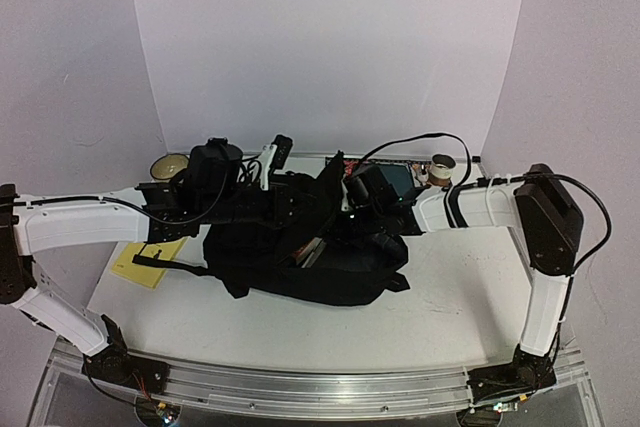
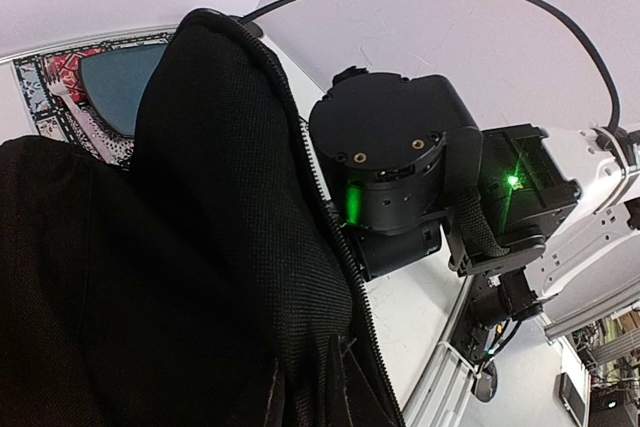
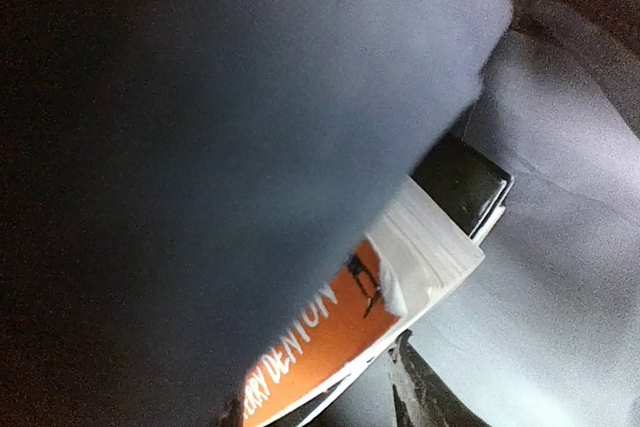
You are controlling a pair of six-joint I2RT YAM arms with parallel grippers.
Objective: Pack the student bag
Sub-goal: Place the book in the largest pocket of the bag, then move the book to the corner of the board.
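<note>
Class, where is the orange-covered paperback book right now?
Right wrist view, lower centre: the orange-covered paperback book is gripped between the black fingers of the right claw, inside the soft black fabric backpack at mid-table.

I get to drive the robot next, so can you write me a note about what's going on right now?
Left gripper: at the student bag, by its raised flap. Fabric hides the fingers, so I cannot tell if it is open or shut.
Right gripper: inside the bag, closed on an orange book.
Done: bag is open, orange book partly in.
Left: release that book inside. A teal book behind the bag and a yellow pad beside it lie outside, probably next.
</note>
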